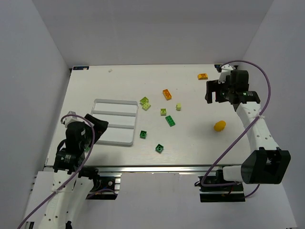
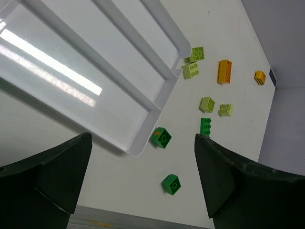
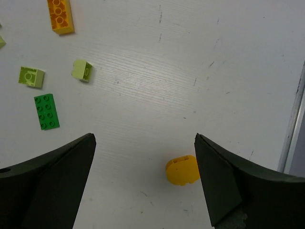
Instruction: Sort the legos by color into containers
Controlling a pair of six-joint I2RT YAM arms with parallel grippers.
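The white three-compartment tray (image 1: 116, 101) (image 2: 157, 107) lies on the left with nothing in it. Legos are scattered to its right: dark green bricks (image 1: 143, 134) (image 1: 159, 148) (image 1: 170, 120), lime bricks (image 1: 145, 102) (image 1: 163, 112) (image 1: 178, 107), an orange brick (image 1: 167, 94), another orange one (image 1: 203, 76) far back, and a rounded yellow piece (image 1: 219, 126) (image 3: 182, 169). My left gripper (image 1: 96, 125) (image 2: 143, 176) hovers open at the tray's near left, holding nothing. My right gripper (image 1: 214, 90) (image 3: 145, 181) hangs open at the back right, above the yellow piece, holding nothing.
The left wrist view shows two dark green bricks (image 2: 161, 137) (image 2: 171, 184) just past the tray's corner, near the table's front edge. White walls close in the table on three sides. A purple cable loops beside the right arm (image 1: 252, 124).
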